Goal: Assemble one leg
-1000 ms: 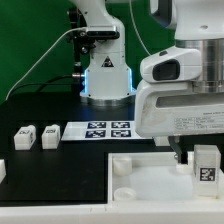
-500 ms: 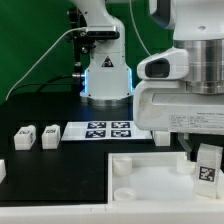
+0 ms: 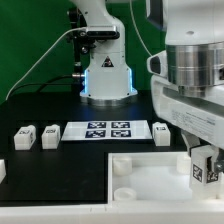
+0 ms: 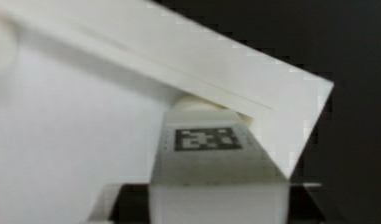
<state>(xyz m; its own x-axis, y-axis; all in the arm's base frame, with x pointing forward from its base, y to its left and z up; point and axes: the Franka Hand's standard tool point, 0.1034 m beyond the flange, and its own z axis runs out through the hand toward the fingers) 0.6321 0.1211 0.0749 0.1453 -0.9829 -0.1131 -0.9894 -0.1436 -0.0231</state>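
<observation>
My gripper (image 3: pixel 204 160) is shut on a leg (image 3: pixel 203 172), a small white block with a marker tag facing the camera. It holds the leg upright at the near right corner of the large white tray-like piece (image 3: pixel 150 188), close to or on its surface; contact cannot be told. In the wrist view the leg (image 4: pixel 208 140) runs down between the dark jaws of my gripper (image 4: pixel 208 205), and its tagged end sits against the raised rim at the corner of the white piece (image 4: pixel 80 130).
Two loose legs (image 3: pixel 25 137) (image 3: pixel 50 135) stand at the exterior view's left. Another (image 3: pixel 162 130) sits by the right end of the marker board (image 3: pixel 108 130). A white part (image 3: pixel 2 170) shows at the left edge. The arm's base (image 3: pixel 105 75) stands behind.
The wrist has turned about its axis over the last second, so the hand's housing now faces differently. The held leg has sunk slightly at the tray's right corner.
</observation>
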